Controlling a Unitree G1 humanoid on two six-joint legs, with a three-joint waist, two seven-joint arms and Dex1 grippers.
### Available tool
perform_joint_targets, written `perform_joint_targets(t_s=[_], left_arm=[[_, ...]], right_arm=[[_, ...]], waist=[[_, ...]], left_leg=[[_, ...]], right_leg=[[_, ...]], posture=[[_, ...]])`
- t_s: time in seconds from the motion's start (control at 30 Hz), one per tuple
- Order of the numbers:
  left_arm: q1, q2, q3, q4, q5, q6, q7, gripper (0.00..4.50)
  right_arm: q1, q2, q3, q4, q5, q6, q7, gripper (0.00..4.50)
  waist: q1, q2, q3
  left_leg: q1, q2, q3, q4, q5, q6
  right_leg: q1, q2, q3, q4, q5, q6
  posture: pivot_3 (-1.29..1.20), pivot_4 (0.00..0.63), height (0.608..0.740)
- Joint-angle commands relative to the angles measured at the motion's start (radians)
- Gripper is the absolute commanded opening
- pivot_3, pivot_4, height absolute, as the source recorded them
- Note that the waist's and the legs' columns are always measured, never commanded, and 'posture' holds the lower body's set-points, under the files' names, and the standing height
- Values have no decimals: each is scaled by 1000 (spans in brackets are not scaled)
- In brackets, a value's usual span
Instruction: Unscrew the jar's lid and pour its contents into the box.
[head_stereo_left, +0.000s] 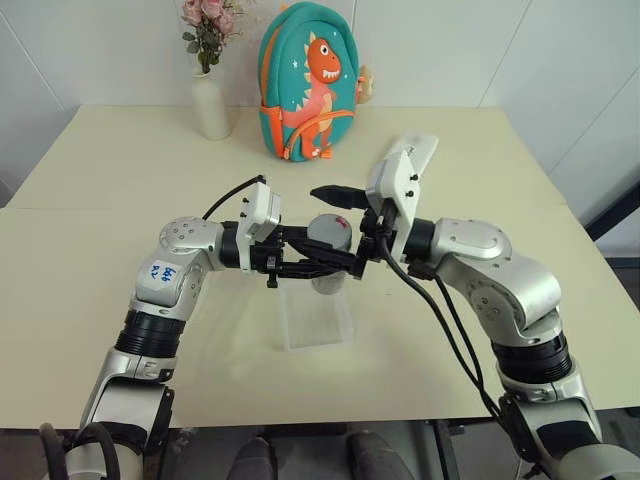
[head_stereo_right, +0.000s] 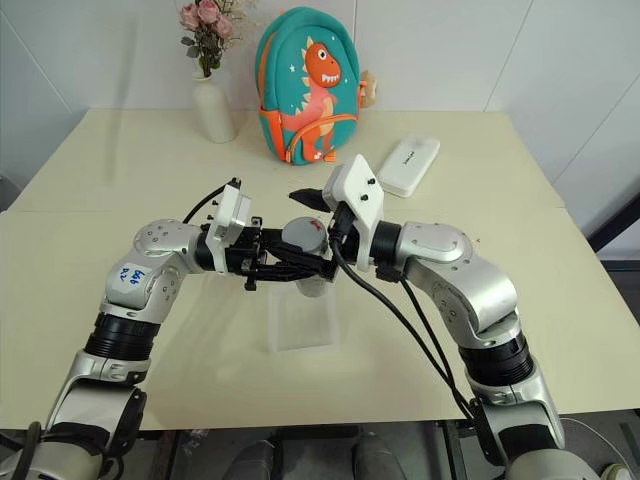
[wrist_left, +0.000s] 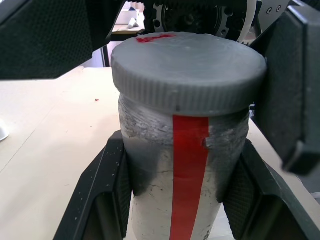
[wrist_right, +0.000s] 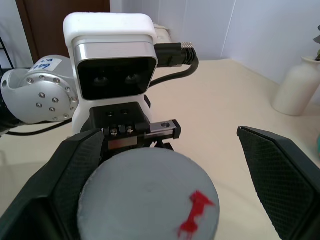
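Right now the work sits at the unscrewing step, with nothing poured yet. On the pale tabletop (head_stereo_left: 90, 270) the backpack (head_stereo_left: 308, 80) and the white vase (head_stereo_left: 210, 105) stand at the far edge, well apart from the action, and a white oblong case (head_stereo_right: 410, 165) lies toward the far right. Nearer the robot, the clear box (head_stereo_left: 317, 318) rests flat on the tabletop, directly below where the two arms meet. The left hand (wrist_left: 175, 200) is closed on the jar (wrist_left: 150, 200), its black fingers (wrist_left: 102, 190) pressed against the jar's sides below the cap, holding it upright in the air above the box. The lid (wrist_right: 147, 197) is seated on the jar, its red mark facing up. The right hand (wrist_right: 165, 175) stands wide open around the lid, one finger on either side, and a clear gap shows on at least one side, so it does not grip the cap yet. The contents cannot be made out through the jar's cloudy wall. The next move, as I judge it, calls for the right hand to close squarely on the lid's ribbed edge and turn it while the left keeps the jar from spinning.
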Motion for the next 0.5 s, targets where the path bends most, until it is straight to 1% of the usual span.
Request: perform_joint_targets(t_s=[0.03, 0.3, 0.5], left_arm=[[0, 13, 12, -20, -3, -12, -4, 1992], [2, 18, 14, -15, -2, -13, -4, 1992], [-2, 14, 11, -10, -1, -15, -3, 1992]], right_arm=[[19, -49, -67, -44, 5, 12, -3, 4464], [45, -115, -120, -86, 39, 54, -22, 4464], [57, -136, -138, -110, 65, 73, -25, 4464]], waist=[[1, 0, 0], [0, 0, 0], [1, 0, 0]], left_leg=[[0, 0, 0, 0, 0, 0], [0, 0, 0, 0, 0, 0], [0, 0, 0, 0, 0, 0]], right_leg=[[0, 0, 0, 0, 0, 0], [0, 0, 0, 0, 0, 0], [0, 0, 0, 0, 0, 0]], posture=[[0, 150, 740], [0, 150, 740], [0, 150, 740]])
